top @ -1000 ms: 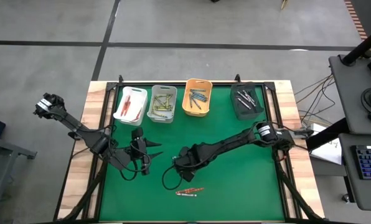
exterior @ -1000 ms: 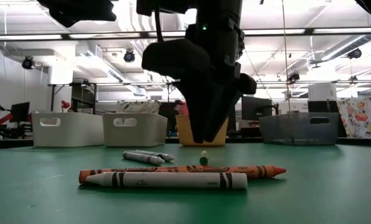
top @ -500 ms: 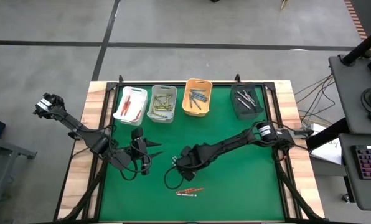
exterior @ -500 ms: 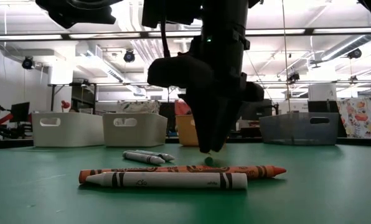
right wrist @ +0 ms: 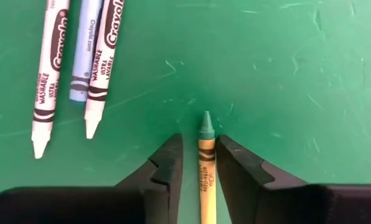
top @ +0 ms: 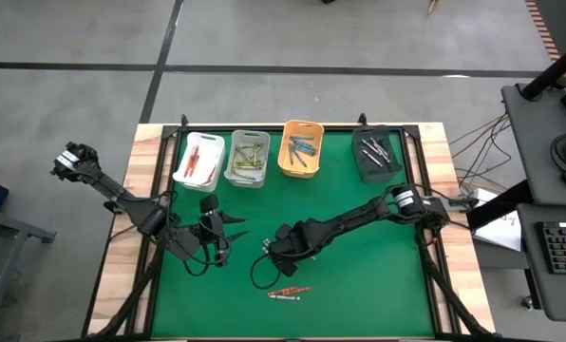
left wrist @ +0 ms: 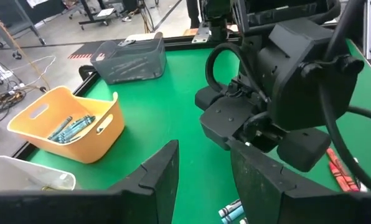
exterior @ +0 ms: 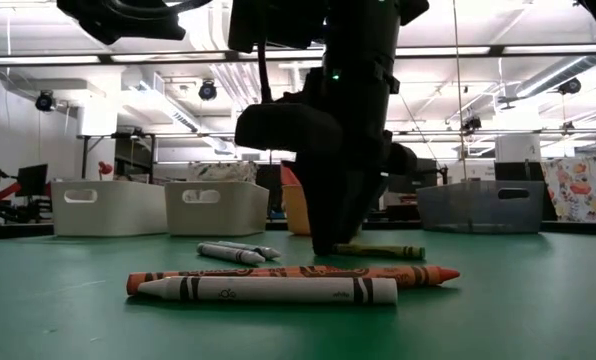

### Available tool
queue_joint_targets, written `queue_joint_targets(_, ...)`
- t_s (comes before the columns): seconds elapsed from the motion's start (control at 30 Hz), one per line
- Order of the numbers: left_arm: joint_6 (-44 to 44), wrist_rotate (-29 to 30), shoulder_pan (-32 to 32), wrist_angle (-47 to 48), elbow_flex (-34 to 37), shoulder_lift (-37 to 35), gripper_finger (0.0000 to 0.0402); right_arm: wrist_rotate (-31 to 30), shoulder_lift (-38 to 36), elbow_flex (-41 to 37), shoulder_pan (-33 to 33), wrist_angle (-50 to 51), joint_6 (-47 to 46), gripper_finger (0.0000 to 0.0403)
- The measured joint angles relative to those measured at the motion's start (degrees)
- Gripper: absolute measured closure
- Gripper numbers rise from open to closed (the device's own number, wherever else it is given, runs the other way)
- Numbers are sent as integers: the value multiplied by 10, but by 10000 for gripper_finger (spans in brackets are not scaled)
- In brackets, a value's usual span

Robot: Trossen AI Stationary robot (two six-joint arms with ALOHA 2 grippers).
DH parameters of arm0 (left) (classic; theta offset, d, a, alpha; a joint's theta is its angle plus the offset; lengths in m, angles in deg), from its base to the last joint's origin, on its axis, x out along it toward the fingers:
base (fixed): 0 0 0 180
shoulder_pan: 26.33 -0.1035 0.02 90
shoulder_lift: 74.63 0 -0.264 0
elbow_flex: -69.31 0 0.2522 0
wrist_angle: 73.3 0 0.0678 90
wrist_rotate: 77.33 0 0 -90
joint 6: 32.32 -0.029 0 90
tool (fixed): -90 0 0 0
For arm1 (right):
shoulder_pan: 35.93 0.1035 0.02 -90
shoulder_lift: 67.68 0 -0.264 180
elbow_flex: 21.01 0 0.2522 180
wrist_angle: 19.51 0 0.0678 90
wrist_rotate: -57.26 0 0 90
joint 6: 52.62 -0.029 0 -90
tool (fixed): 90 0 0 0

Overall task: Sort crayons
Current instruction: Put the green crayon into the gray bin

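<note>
The green-tipped crayon (right wrist: 206,163) lies flat on the counter (top: 378,275) near its middle, between the fingers of the right tool (right wrist: 199,163), which stand narrow around it; a firm grip is not yet evident. Three crayons (right wrist: 79,59) lie just beside it, and three more (top: 288,293) near the front edge. The four bins (top: 302,149) along the far edge already hold crayons, so sorting appears mostly done. The left tool (left wrist: 201,177) waits open toward the left edge.
</note>
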Motion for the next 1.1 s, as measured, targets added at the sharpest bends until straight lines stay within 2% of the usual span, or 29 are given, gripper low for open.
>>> queue_joint_targets(0.23, -5, 47, 0, -1, 0, 0, 273, 1, -1, -6, 0, -3, 48, 384)
queue_joint_targets(0.43, 13, 64, 2, -11, 0, 0, 273, -7, -24, -8, -10, 9, 128, 390)
queue_joint_targets(0.57, 35, 64, 14, -31, 0, 5, 273, -54, -69, -8, -32, 0, 204, 391)
queue_joint_targets(0.67, 39, 65, 26, -69, 1, 18, 273, -87, -102, -12, -61, -47, 286, 391)
queue_joint_targets(0.8, 40, 64, 42, -131, 1, 39, 273, -96, -144, -40, -111, -210, 421, 391)
queue_joint_targets(0.9, 39, 68, 57, -185, 1, 51, 273, -92, -167, -83, -155, -422, 516, 391)
queue_joint_targets(0.97, 38, 76, 67, -224, 1, 58, 273, -66, -165, -118, -188, -576, 567, 391)
queue_joint_targets(1.03, 35, 86, 77, -252, 1, 63, 273, -24, -143, -150, -219, -735, 580, 391)
queue_joint_targets(1.1, 35, 102, 85, -272, 1, 68, 273, 8, -117, -174, -246, -843, 579, 391)
